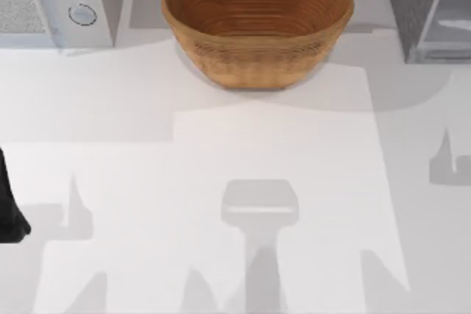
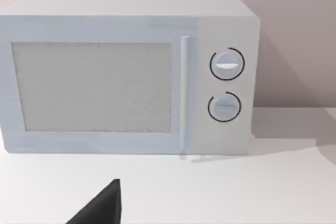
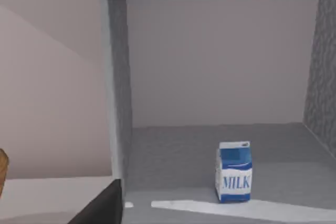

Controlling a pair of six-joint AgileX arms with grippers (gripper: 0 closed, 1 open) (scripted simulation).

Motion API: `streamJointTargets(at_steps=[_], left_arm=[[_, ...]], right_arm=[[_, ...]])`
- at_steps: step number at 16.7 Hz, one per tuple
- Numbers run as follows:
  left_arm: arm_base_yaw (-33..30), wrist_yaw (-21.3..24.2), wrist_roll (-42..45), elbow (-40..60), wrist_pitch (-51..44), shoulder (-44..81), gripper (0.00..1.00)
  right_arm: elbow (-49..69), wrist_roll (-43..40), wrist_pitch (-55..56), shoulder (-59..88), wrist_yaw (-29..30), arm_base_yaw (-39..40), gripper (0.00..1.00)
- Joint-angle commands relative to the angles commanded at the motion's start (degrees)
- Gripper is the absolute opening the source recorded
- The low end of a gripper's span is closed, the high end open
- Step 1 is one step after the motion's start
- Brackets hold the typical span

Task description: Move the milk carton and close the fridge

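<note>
Milk carton [image 3: 234, 172] upright (fridge [image 3: 117, 103] floor)

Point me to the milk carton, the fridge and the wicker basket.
milk carton [image 3: 234, 172]: right wrist view, on its front face, above the MILK lettering.
fridge [image 3: 116, 77]: right wrist view, on the grey side wall of the open compartment.
wicker basket [image 1: 257, 56]: top view, on its outer woven wall.
</note>
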Motion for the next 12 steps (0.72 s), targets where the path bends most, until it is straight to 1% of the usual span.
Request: streamJointTargets(at_steps=[3, 6, 8, 12], left_arm=[[0.0, 0.0, 0.0, 0.0, 0.0, 0.0, 1.00], [0.0, 0.0, 0.0, 0.0, 0.0, 0.0, 1.00], [0.0, 0.0, 0.0, 0.0, 0.0, 0.0, 1.00], [0.0, 0.0, 0.0, 0.0, 0.0, 0.0, 1.00]], right_arm=[[-8.2, -0.5, -5.8, -14.3, 0.7, 1.8, 1.00], [-14.5, -1.0, -10.0, -23.7, 1.1, 3.4, 1.00], [-17.0, -1.1, -11.7, -27.0, 1.2, 4.0, 1.00], [-17.5, -1.2, -12.1, -27.7, 1.2, 4.2, 1.00]])
